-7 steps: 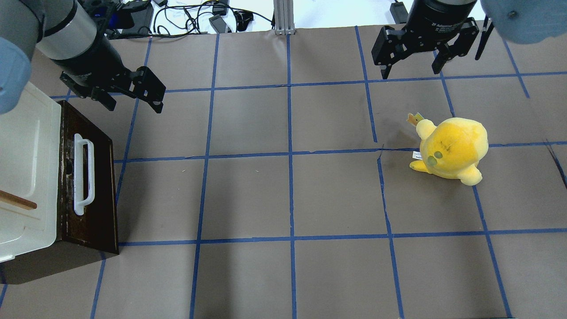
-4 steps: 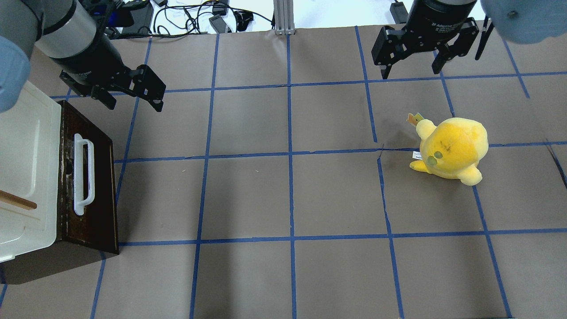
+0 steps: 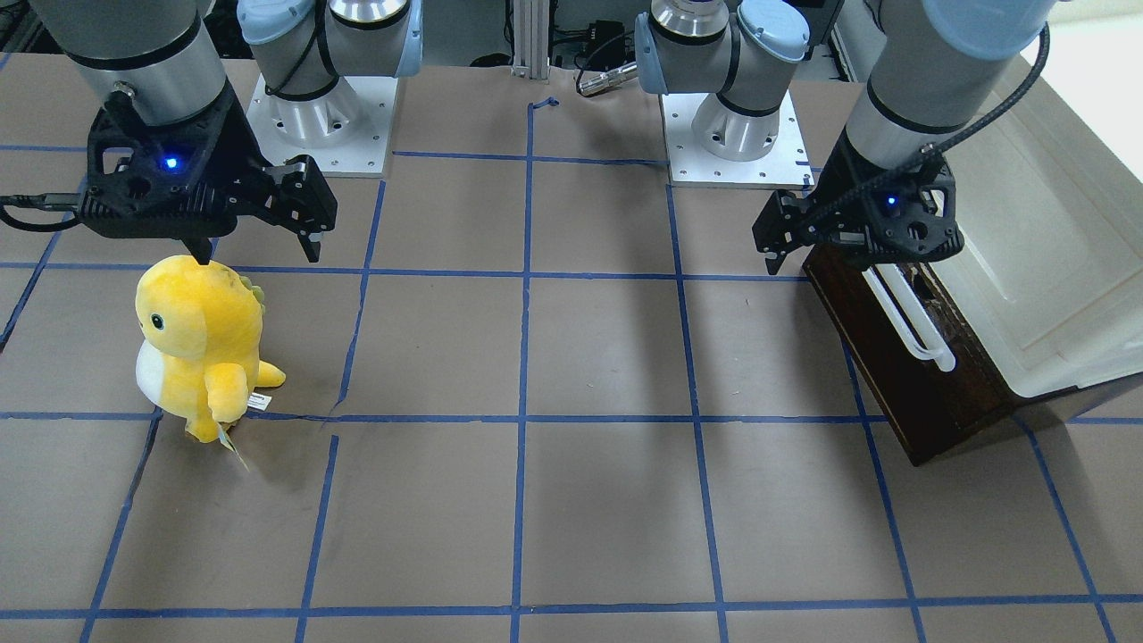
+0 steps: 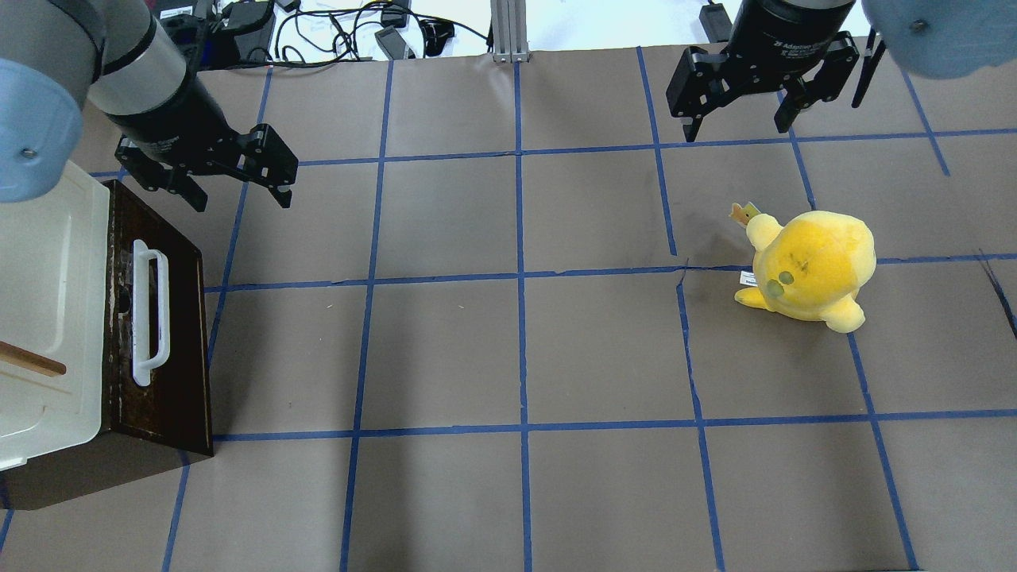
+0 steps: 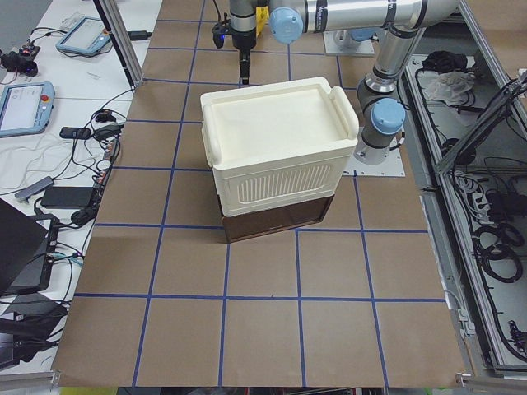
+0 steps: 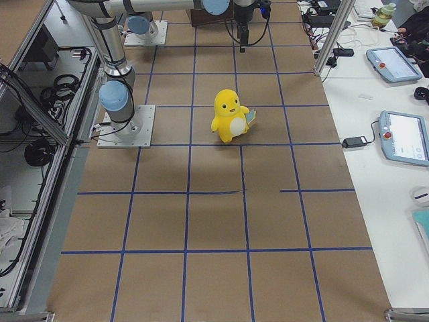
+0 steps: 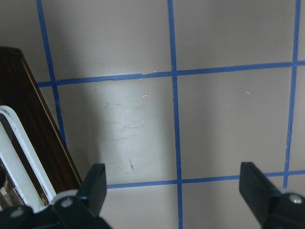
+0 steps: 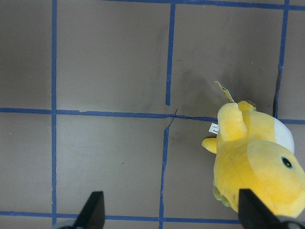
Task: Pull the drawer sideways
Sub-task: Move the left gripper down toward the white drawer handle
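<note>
The drawer (image 4: pixel 179 334) shows its dark brown front and long white bar handle (image 4: pixel 151 314) at the table's left edge, against the cream-white cabinet (image 4: pixel 48 318). It also shows in the front-facing view (image 3: pixel 893 375) and at the left edge of the left wrist view (image 7: pixel 28 119). My left gripper (image 4: pixel 241 195) is open and empty. It hangs above the table just beyond the drawer's far corner, also in the front-facing view (image 3: pixel 830 261) and wrist view (image 7: pixel 174 186). My right gripper (image 4: pixel 736 129) is open and empty at the far right.
A yellow plush toy (image 4: pixel 810 270) stands on the right half of the table, just in front of my right gripper (image 3: pixel 259 254); it shows in the right wrist view (image 8: pixel 257 167). Blue tape lines grid the brown table cover. Cables lie beyond the far edge.
My left arm has shifted slightly and the gripper has dropped a little toward the drawer's far corner. The right arm, drawer and plush have not moved.
</note>
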You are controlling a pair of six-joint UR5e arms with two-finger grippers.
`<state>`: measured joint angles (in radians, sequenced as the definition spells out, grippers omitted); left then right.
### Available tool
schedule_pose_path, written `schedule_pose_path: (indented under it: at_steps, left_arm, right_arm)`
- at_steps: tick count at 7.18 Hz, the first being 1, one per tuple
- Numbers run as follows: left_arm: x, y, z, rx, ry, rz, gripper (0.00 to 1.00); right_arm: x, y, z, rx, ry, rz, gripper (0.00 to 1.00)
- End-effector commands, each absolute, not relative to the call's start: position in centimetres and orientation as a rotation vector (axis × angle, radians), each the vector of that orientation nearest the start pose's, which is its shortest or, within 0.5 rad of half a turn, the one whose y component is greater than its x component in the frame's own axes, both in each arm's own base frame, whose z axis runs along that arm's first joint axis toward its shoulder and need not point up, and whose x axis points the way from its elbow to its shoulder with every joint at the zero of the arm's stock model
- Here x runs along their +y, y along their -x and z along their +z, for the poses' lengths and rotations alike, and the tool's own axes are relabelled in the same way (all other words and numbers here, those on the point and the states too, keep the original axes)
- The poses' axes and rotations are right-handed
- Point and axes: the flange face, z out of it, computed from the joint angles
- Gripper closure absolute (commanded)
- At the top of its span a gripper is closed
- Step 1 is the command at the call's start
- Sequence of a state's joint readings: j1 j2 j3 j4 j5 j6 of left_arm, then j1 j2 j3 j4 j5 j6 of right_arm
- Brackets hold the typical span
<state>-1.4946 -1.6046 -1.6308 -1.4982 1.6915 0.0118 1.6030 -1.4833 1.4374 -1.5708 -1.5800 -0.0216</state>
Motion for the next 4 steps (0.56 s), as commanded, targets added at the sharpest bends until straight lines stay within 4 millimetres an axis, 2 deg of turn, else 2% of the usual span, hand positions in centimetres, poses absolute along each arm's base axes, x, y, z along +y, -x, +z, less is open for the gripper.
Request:
schedule_pose_path:
  at_steps: [1,3,4]
  left_arm:
    - [-51.9,7.0,41.9,2.876,0.162,0.080,0.00]
    - [-52.4,6.6,39.3,2.815,0.226,0.137,0.00]
    - [-52.6,5.6,38.5,2.706,0.220,0.155,0.00]
  right_arm:
    - [-52.9,-14.9,50.9,3.149,0.084,-0.073,0.00]
    - [-52.9,-14.9,50.9,3.150,0.084,-0.073,0.00]
    - [-52.9,-14.9,50.9,3.150,0.087,-0.073,0.00]
